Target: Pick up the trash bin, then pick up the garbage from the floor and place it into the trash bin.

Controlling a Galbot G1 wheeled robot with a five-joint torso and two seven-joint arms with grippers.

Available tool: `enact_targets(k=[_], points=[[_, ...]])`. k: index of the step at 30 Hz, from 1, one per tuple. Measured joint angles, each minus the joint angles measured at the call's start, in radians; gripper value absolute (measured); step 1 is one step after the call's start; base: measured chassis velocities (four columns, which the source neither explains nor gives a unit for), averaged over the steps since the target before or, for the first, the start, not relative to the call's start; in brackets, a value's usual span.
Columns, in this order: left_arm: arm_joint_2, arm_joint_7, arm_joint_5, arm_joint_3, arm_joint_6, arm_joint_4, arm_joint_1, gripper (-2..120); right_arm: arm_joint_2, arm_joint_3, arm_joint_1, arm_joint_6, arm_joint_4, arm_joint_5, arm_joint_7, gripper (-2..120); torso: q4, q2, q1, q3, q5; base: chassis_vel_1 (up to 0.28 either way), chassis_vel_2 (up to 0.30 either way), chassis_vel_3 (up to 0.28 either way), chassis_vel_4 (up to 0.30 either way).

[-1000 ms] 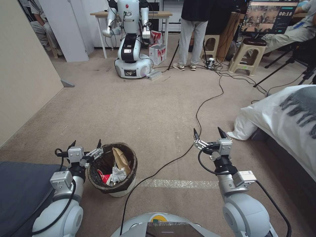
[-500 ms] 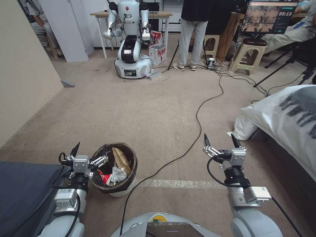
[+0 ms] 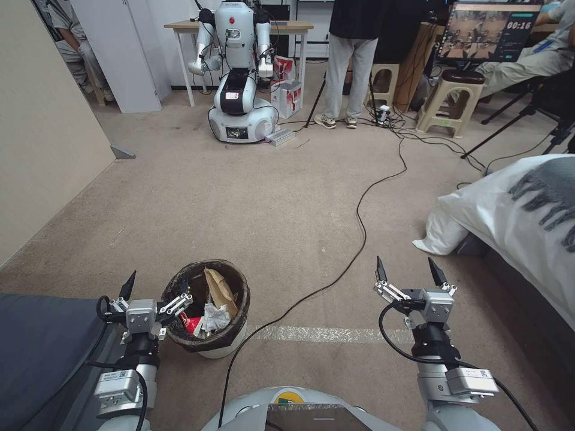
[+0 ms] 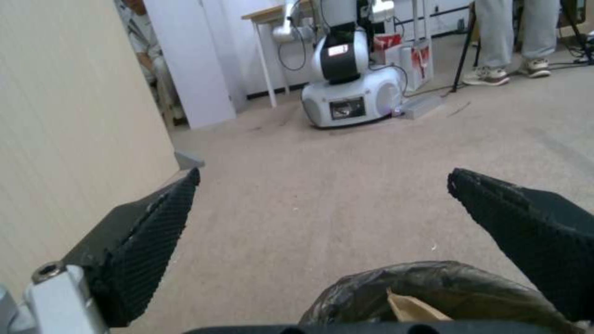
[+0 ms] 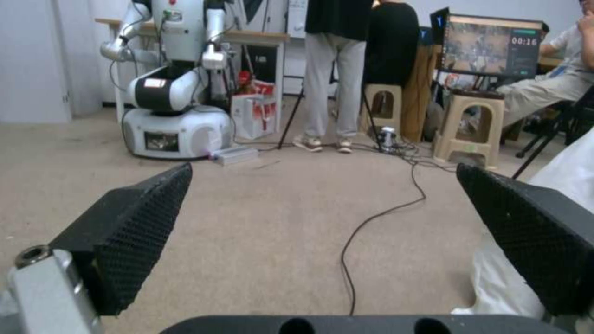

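Trash bin (image 3: 208, 306) standing on carpet, holding brown paper bag (image 3: 219, 290) and crumpled tissue (image 3: 214, 317). Left claw (image 3: 154, 288) spread wide, empty, right finger over bin rim. Right claw (image 3: 408, 272) wide open, empty, above bare floor.

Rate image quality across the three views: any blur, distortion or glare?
Head view: sharp, evenly lit, wide-angle bowing at the edges. Left wrist view: soft throughout, trash bin rim and left gripper fingers blurred. Right wrist view: right gripper fingers soft, background clearer; no glare.
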Motion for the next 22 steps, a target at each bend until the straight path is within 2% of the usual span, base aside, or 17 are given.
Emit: enact_targets(k=[22], points=[[0.001, 0.0, -0.002, 0.0, 0.006, 0.001, -0.003, 100, -0.001, -0.001, 0.003, -0.003, -0.001, 0.001, 0.0, 100, 0.0, 0.0, 0.0, 0.0, 0.0, 0.0, 0.0, 0.0, 0.0]])
